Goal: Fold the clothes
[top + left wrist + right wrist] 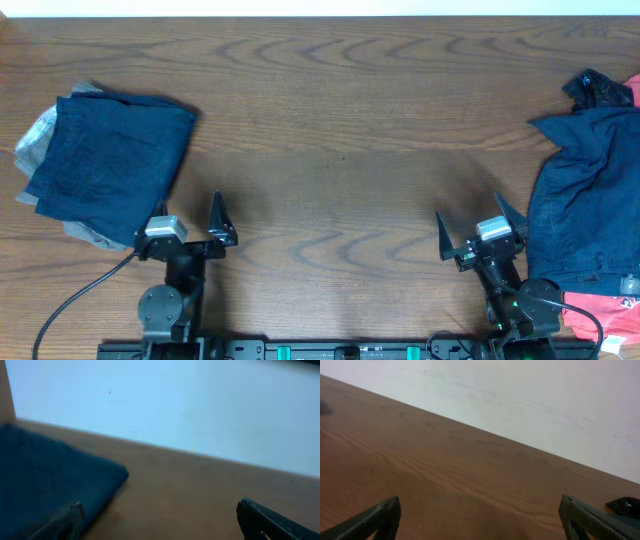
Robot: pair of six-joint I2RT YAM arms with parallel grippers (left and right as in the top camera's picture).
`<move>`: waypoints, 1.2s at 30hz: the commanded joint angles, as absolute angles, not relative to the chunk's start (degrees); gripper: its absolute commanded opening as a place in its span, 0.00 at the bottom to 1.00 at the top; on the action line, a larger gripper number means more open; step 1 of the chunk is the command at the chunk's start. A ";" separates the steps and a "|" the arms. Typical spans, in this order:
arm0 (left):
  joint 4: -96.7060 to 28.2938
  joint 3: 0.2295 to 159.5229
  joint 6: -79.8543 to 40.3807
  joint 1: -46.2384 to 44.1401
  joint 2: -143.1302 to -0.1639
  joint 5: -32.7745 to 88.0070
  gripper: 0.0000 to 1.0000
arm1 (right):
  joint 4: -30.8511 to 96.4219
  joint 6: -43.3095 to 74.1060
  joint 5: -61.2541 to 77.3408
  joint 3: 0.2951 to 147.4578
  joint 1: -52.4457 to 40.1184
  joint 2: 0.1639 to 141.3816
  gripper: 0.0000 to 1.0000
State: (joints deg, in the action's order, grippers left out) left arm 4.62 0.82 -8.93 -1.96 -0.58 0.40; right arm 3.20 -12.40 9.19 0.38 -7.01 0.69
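Two heaps of clothes lie on the table [340,120], one at each end. On the left sits a folded navy garment [110,160], squared off neatly, resting on a grey garment [35,135] whose edges peek out at its far and near sides. On the right is a rumpled navy pile [585,200], unfolded, with a darker scrap of cloth [595,90] bunched at its far end; I can't say whether that scrap is a separate piece. A red garment [598,312] shows at the pile's near corner, and a sliver of red shows again at the far right edge.

Two arms stand at the near edge. The left gripper [190,212] hovers just beside the folded stack with its fingers spread wide and nothing between them. The right gripper [468,215] sits just left of the rumpled pile, likewise parted and empty.
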 commanded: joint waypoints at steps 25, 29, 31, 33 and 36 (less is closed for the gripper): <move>-4.14 0.25 -7.31 -1.69 -0.30 -0.51 0.98 | 3.44 -12.40 9.26 0.32 -7.57 0.27 0.99; -4.16 0.25 -7.31 -1.69 -0.30 -0.51 0.98 | 3.44 -12.40 9.26 0.32 -7.57 0.27 0.99; -4.14 0.25 -7.31 -1.69 -0.30 -0.51 0.98 | 3.44 -12.40 9.26 0.32 -7.57 0.27 0.99; -4.14 0.25 -7.31 -1.69 -0.30 -0.51 0.98 | 3.44 -12.40 9.26 0.32 -7.57 0.27 0.99; -4.14 0.25 -7.31 -1.69 -0.30 -0.51 0.98 | 3.44 -12.40 9.26 0.32 -7.57 0.30 0.99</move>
